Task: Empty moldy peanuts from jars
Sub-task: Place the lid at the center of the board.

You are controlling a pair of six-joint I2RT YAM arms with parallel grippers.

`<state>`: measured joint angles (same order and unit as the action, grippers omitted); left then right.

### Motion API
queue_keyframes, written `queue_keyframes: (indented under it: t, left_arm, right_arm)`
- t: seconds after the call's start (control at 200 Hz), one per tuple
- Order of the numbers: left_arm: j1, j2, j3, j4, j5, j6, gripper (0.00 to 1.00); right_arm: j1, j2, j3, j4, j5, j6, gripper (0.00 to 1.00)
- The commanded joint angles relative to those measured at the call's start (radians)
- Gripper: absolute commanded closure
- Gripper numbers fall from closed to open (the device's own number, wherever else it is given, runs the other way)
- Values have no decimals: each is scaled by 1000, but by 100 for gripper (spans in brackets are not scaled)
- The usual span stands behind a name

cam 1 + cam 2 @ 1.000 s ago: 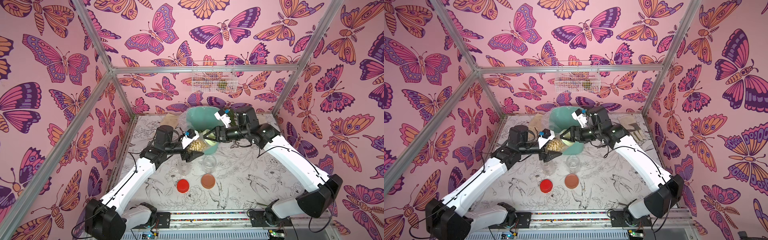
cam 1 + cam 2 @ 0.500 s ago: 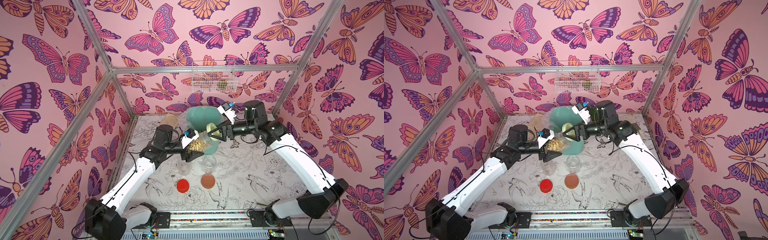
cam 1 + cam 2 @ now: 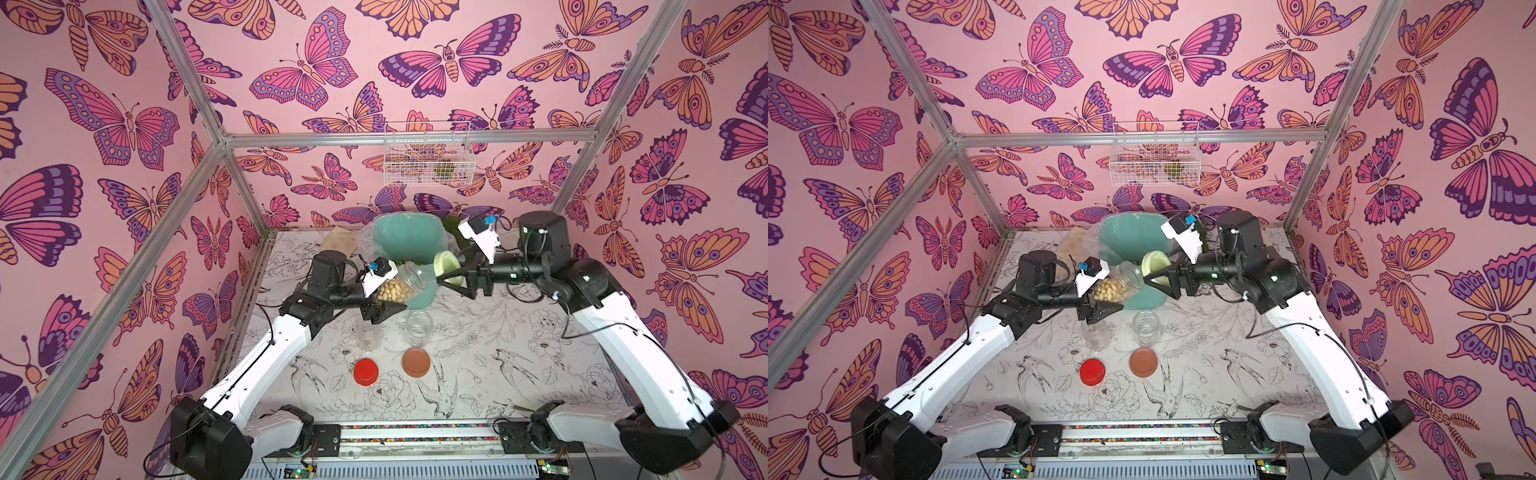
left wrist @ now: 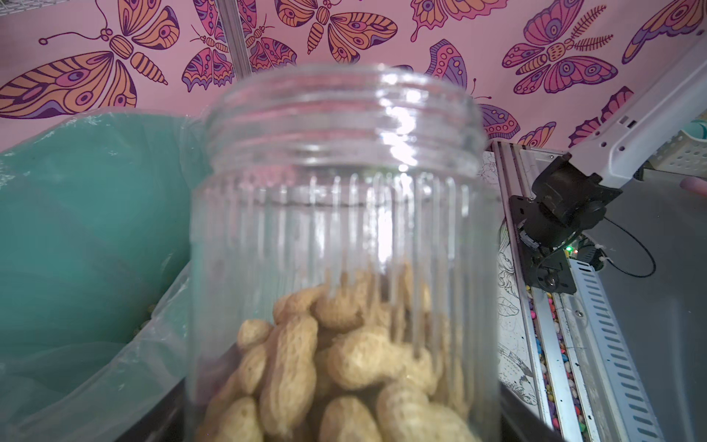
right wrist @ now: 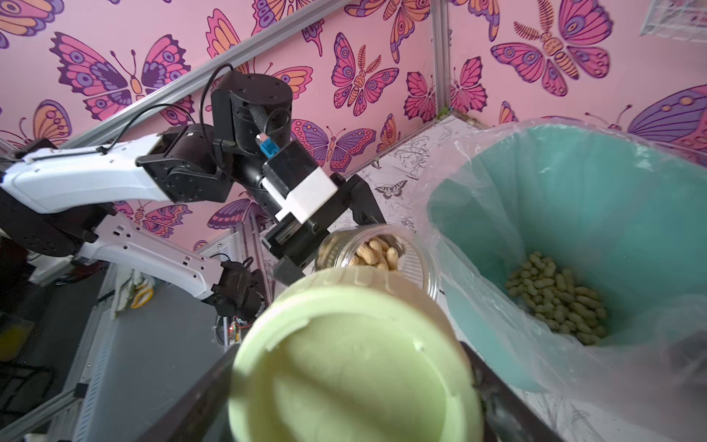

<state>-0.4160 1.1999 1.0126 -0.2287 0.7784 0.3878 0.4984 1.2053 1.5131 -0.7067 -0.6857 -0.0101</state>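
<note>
Nearest the arms' bases, a red lid [image 3: 366, 372] and a brown lid [image 3: 416, 362] are seen lying flat and apart on the illustrated table [image 3: 498, 374]. Just behind them, a lidless empty jar [image 3: 419, 328] is stood upright beyond the brown lid. A second empty jar [image 3: 368, 336] is stood beyond the red one.

Above these, a tilted jar [image 3: 405, 286] is held off the table by the left gripper [image 3: 390, 293]. The gripper's fingers are clamped on the ribbed glass wall, and the jar's open mouth is turned toward the bin. Moldy peanuts [image 4: 344, 363] are piled in the jar's lower end.

Just beside that mouth, a pale green lid [image 3: 445, 266] is pinched edge to edge between the fingers of the right gripper [image 3: 451, 270].

Farther back, a teal bin [image 3: 399, 232] lined with clear plastic is shown, with a heap of greenish peanuts [image 5: 560, 298] at its bottom. On the rear wall, a white wire basket [image 3: 428, 158] is hung.
</note>
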Motion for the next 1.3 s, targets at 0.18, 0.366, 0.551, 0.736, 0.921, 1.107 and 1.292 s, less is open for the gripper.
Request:
queue_keyframes:
  t: [0.18, 0.366, 0.551, 0.736, 0.921, 1.107, 1.292]
  left_arm:
    - [9, -34, -11, 122, -12, -40, 100]
    - [9, -46, -17, 127, -23, -39, 100]
    - [9, -46, -28, 135, -33, -37, 100]
    - [11, -50, -31, 138, -50, -35, 100]
    - [13, -65, -48, 140, -67, -33, 100]
    - [17, -62, -51, 141, -67, -29, 100]
    - [20, -57, -60, 155, -70, -35, 100]
  right_arm:
    - [-3, -161, -198, -225, 314, -39, 100]
    - [5, -246, -344, -287, 421, -1, 100]
    - [138, -284, -450, -318, 624, 56, 100]
    - [227, -183, -419, -349, 734, 110, 100]
    - [251, -131, -434, -288, 757, 310, 100]
    - [273, -204, -612, -110, 810, 457, 100]
    - [276, -232, -749, -5, 859, 504, 97]
